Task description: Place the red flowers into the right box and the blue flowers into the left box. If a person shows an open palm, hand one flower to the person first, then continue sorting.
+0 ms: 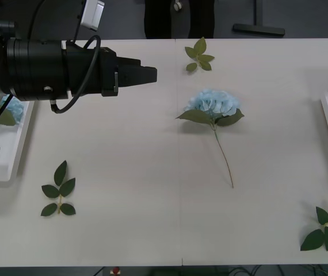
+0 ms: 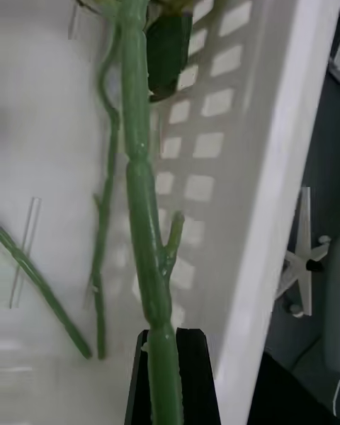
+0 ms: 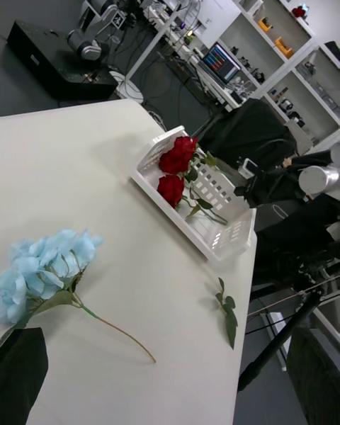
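one hydrangea left on the table, a rose stem in the right gripper

the left gripper hangs above the table, toward its far left part, pointing at the lone blue hydrangea that lies mid-table with its stem trailing toward the robot. in the left wrist view its black fingers sit at the two corners, wide apart and holding nothing. another pale-blue head already rests in the left box.

the right gripper is down inside the right box, its black fingers closed against a thick green rose stem; a thinner stem lies beside it. in the left wrist view two red roses lie in that tray. three loose leaf sprigs lie about the table: one near the far edge, one at the near left, one at the near right. a person's dark legs stand beyond the far edge; no palm can be seen.

the hydrangea looks light, its head soft and easily crushed, its broad leaves floppy. the thin stem is probably wire-stiffened, and is likely the best hold, just below the leaves, so that the head does not swing.
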Controlling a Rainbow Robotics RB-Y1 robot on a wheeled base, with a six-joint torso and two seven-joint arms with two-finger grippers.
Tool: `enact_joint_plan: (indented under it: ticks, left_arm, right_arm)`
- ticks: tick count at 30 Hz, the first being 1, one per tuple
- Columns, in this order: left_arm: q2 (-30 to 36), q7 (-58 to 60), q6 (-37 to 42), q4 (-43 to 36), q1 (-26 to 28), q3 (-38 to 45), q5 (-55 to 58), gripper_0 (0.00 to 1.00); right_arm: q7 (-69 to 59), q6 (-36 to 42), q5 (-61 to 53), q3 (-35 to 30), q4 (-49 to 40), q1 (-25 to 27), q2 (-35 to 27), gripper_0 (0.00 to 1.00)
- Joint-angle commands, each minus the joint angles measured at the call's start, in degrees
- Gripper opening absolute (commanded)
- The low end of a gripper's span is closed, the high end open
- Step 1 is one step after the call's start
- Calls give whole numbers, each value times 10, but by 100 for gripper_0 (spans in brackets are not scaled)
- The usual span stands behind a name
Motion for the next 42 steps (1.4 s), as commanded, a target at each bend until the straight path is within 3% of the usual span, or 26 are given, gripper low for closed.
enact_joint_plan:
  ticks: [1, 8, 10, 12, 17, 20, 27, 35, 42]
  left_arm:
    - [-3, -15, -4, -18, 4, 13, 7, 98]
    - [-3, -15, -4, -18, 5, 13, 7, 98]
    - [-4, -16, -4, -18, 5, 13, 7, 98]
    - [-3, -17, -4, -18, 6, 13, 7, 98]
    - [-3, -17, -4, -18, 6, 13, 7, 98]
    - [-4, -17, -4, -18, 7, 13, 7, 98]
    - [-3, -17, -4, -18, 7, 13, 7, 98]
    - [-4, -17, -4, -18, 7, 13, 7, 98]
    - [-4, -17, -4, -18, 8, 13, 7, 98]
  right_arm:
    - [15, -6, 41, -12, 2, -13, 17, 0]
    - [14, -7, 67, -12, 2, -16, 24, 3]
    - [16, -8, 70, -11, 2, -17, 24, 32]
    - [16, -8, 72, -11, 2, -20, 23, 51]
    - [22, -8, 75, -11, 2, -26, 23, 86]
    - [29, -8, 75, -11, 2, -29, 23, 98]
    - [36, 34, 60, -24, -22, -45, 17, 100]
    - [16, 233, 10, -108, -142, -55, -16, 100]
    - [-104, 371, -43, -116, -240, -85, -35, 100]
